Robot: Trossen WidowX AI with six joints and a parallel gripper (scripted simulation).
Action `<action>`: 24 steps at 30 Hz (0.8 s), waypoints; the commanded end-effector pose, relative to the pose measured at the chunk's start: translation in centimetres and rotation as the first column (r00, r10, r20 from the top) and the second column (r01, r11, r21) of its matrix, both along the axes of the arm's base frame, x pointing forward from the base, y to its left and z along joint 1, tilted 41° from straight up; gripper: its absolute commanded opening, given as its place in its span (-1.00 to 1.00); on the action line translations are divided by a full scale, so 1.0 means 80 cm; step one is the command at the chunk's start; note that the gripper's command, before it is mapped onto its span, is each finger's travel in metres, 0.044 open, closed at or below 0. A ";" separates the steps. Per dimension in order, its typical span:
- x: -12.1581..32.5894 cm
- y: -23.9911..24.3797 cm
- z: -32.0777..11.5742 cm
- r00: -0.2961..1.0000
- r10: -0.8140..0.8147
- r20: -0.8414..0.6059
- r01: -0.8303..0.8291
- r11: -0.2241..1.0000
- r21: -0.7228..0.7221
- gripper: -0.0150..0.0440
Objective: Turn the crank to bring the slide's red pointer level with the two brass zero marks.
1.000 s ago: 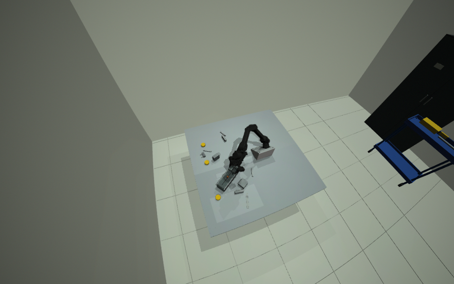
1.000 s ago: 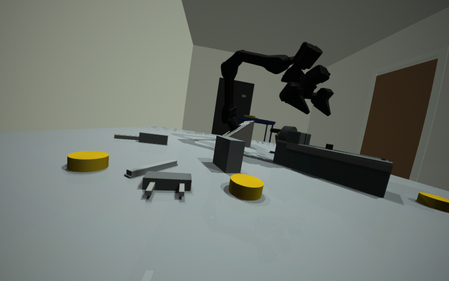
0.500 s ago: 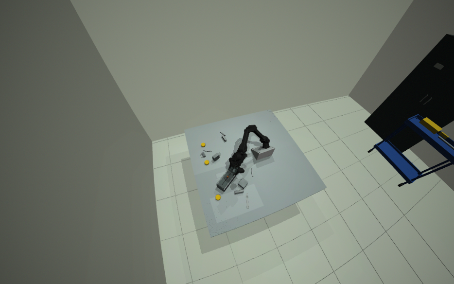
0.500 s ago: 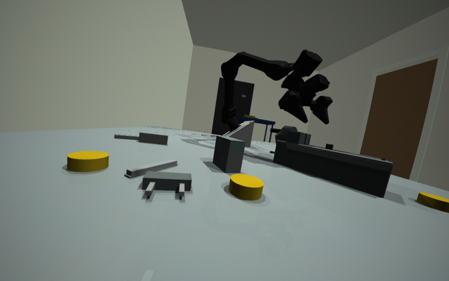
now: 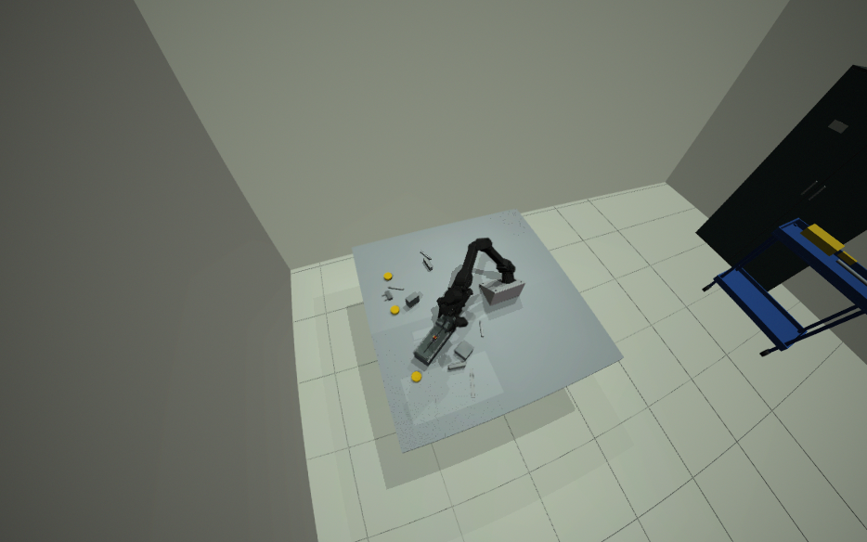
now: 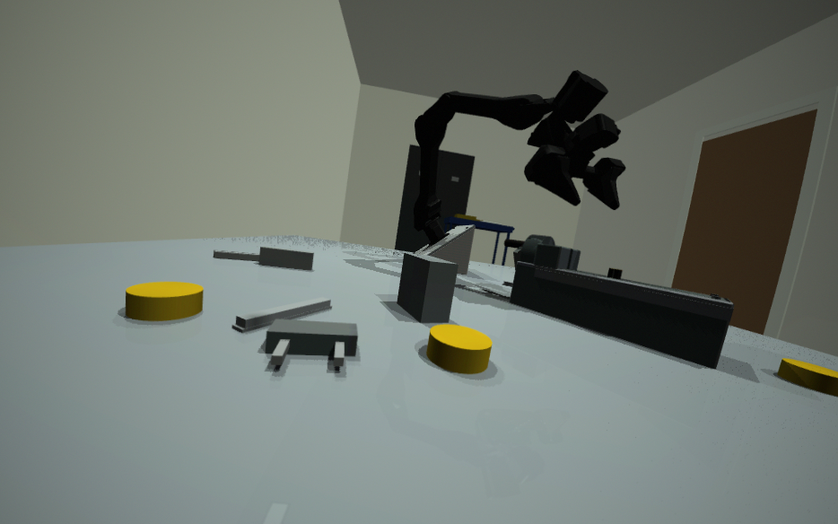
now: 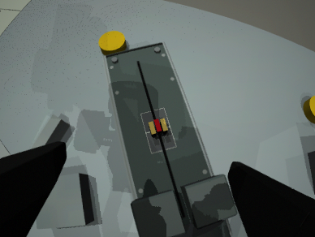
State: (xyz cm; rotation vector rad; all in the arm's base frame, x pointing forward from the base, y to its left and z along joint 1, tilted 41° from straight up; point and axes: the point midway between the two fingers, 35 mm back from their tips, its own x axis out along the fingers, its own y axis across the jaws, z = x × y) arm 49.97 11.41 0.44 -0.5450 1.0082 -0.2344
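The machine [image 5: 424, 354] [image 6: 617, 313] [image 7: 130, 105] is a long dark grey box with a slot along its top. In the wrist view the red pointer [image 7: 157, 125] sits between the left brass mark [image 7: 152, 128] and the right brass mark [image 7: 164, 124]. It looks about level with both; a tiny offset I cannot tell. The crank handle [image 6: 513, 243] is a dark bar beside the round hub [image 6: 537, 247] at the machine's far end in the exterior view; it is outside the wrist view. My gripper [image 6: 597, 204] [image 7: 149, 161] is open and empty, high above the machine, touching nothing.
Yellow discs [image 6: 164, 301] [image 6: 459, 349] [image 7: 112, 41] lie around the machine, one near its end. A grey upright block [image 6: 426, 287], a two-pronged grey piece [image 6: 311, 337] and a grey bar [image 6: 283, 313] lie to one side. A grey block [image 5: 463, 350] lies on the other side.
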 end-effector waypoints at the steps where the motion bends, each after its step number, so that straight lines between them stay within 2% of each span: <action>1: 0.000 0.008 0.013 1.000 -0.001 0.004 0.001 1.000 -0.001 1.00; 24: -0.100 -0.020 0.052 0.956 0.276 -0.098 -0.279 0.960 -0.018 1.00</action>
